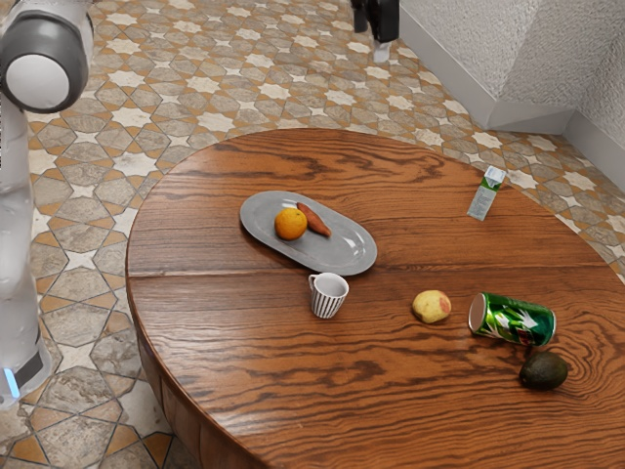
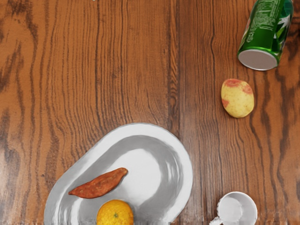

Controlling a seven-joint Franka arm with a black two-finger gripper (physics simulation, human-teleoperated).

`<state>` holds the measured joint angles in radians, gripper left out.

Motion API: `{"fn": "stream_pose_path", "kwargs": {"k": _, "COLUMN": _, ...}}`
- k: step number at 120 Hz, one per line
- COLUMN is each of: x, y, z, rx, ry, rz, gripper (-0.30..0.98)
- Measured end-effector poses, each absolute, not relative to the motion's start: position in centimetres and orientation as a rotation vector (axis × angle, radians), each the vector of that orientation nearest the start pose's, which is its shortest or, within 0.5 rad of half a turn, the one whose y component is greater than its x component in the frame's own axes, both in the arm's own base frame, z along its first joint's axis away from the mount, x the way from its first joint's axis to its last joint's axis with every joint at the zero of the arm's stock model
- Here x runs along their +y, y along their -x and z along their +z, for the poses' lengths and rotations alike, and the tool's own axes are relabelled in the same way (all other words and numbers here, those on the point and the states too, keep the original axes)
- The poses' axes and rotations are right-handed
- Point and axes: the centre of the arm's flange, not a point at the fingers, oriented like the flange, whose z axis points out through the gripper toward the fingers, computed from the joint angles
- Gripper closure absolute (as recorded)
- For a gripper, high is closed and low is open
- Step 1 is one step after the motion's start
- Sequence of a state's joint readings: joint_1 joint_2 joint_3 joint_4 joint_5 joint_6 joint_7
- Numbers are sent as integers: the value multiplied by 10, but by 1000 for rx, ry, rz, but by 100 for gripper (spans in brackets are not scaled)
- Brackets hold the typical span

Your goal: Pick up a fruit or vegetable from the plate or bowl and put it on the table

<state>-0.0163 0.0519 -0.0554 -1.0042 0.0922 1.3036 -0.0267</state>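
Observation:
My gripper (image 1: 381, 49) hangs high at the top edge of the exterior view, well above the table (image 1: 391, 352) and holding nothing that I can see. On the grey oval plate (image 1: 347, 254) lie an orange (image 1: 290, 224) and a reddish-brown sweet potato (image 1: 314, 220), side by side. In the wrist view, the plate (image 2: 180, 187) sits low, with the sweet potato (image 2: 99, 183) and part of the orange (image 2: 115, 213) on it.
A striped cup (image 1: 329, 295) stands close to the plate. Farther off lie a yellow-red potato (image 1: 432, 307), a green can (image 1: 512, 319) on its side and an avocado (image 1: 543, 370). A small carton (image 1: 485, 193) is near the table's far edge.

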Motion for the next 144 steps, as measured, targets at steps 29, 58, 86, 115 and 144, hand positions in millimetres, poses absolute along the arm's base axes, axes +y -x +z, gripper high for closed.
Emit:
{"fn": "stream_pose_path", "kwargs": {"k": 29, "x": 25, "y": -552, "z": 754, "rx": -129, "ry": 3055, "rz": -133, "gripper": 0}}
{"fn": "stream_pose_path", "kwargs": {"k": 58, "x": 45, "y": -553, "z": 684, "rx": -207, "ry": 3034, "rz": 41, "gripper": 0}}
{"fn": "stream_pose_path", "kwargs": {"k": 86, "x": 50, "y": -503, "z": 612, "rx": -355, "ry": 3107, "rz": 39, "gripper": 0}}
{"fn": "stream_pose_path", "kwargs": {"k": 115, "x": 49, "y": -497, "z": 578, "rx": -479, "ry": 3107, "rz": -78, "gripper": 0}}
{"fn": "stream_pose_path", "kwargs": {"k": 144, "x": 67, "y": -496, "z": 549, "rx": -608, "ry": 3085, "rz": -84, "gripper": 0}}
